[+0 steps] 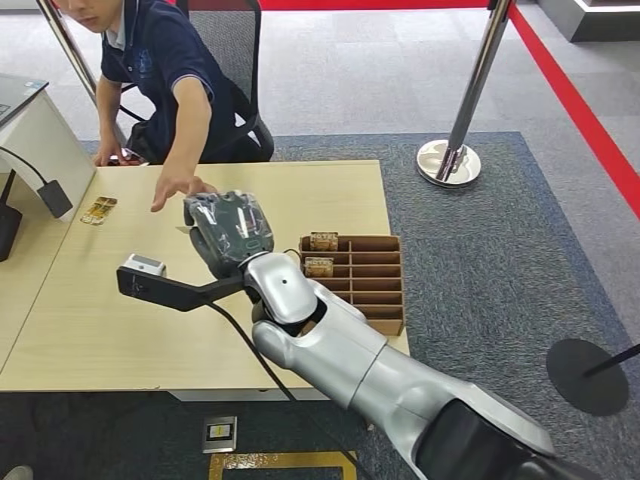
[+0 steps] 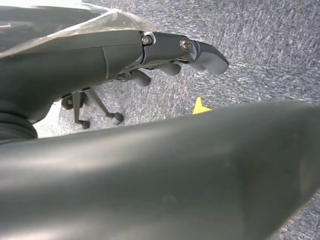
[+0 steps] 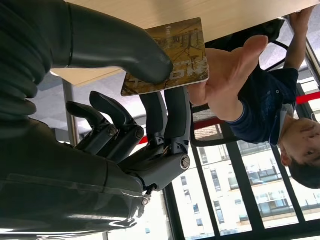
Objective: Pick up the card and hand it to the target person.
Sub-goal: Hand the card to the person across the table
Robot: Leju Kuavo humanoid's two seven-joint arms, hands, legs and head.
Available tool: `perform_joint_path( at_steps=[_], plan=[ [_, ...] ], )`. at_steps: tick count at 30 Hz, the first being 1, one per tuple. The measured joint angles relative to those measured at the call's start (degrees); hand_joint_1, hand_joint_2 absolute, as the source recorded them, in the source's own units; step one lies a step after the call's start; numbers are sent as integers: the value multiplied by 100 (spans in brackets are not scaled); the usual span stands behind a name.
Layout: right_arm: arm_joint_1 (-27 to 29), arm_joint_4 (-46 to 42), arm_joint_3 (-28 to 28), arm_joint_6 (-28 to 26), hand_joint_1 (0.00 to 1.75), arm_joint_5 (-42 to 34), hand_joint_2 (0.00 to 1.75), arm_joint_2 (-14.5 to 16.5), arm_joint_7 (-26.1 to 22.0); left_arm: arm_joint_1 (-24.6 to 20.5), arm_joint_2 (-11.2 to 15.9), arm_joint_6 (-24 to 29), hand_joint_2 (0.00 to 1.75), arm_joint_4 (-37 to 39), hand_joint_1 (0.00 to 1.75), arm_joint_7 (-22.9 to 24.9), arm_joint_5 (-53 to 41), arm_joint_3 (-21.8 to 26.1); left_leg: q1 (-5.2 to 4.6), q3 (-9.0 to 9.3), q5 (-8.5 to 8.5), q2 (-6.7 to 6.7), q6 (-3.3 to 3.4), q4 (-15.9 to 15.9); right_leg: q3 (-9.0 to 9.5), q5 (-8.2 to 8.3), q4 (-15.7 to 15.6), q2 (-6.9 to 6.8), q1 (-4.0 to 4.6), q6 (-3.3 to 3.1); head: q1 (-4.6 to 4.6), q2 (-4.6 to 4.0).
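Fingers (image 3: 166,112) of the right hand (image 1: 226,232) clamp the card (image 3: 177,47) against the thumb: thumb on one face, dark fingers on the other, seen in the right wrist view. Card is gold-brown, held off the bench (image 1: 90,320), out over its far middle part. Person's hand (image 3: 226,75) is palm-open, just beside the card's free edge; cannot tell whether it touches. In the head view that person sits at the far left of the bench, arm stretched toward the robot's hand, fingers spread just to its far left.

Left hand (image 2: 181,52) hangs low over grey carpet (image 2: 264,45), fingers curled in loosely, nothing visible in them; cannot tell the state for sure.

Cardboard tray (image 1: 377,285) with slots sits at the right edge of the bench, two more cards (image 1: 323,242) standing in its far-left slots. Another card (image 1: 99,210) lies flat at the far left of the bench, near a white stand (image 1: 45,140). Chrome post (image 1: 472,95) stands on the carpet far right.
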Motion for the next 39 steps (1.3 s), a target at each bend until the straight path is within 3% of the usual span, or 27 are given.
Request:
perform_joint_path(
  at_steps=[19,21,23,25,30,39],
  plan=[
    [-198,404,421,-164,175,-414,175,0,244,5,-25,13,0,0,0,5,-16,0,0,0,0,0,0,0,0,0,0,0,0,0,0,0],
    [-199,425,451,-142,157,-436,175,0,244,5,-30,14,0,0,0,5,-16,0,0,0,0,0,0,0,0,0,0,0,0,0,1,0],
    [-200,438,485,-120,74,-473,175,0,244,5,-34,17,0,0,0,6,-16,0,0,0,0,0,0,0,0,0,0,0,0,0,1,0],
    [-200,444,513,-108,4,-538,175,0,244,4,-38,23,0,0,0,6,-16,0,0,0,0,0,0,0,0,0,0,0,0,0,1,0],
    [-200,447,556,-196,0,-866,175,0,154,4,-45,26,0,0,0,26,-37,0,0,0,0,0,0,0,0,0,0,0,0,0,0,0],
    [-206,489,454,-950,0,-1288,175,-1,-313,2,-56,37,0,0,0,106,-74,0,0,1,1,0,0,0,0,1,0,0,0,0,1,0]
  ],
)
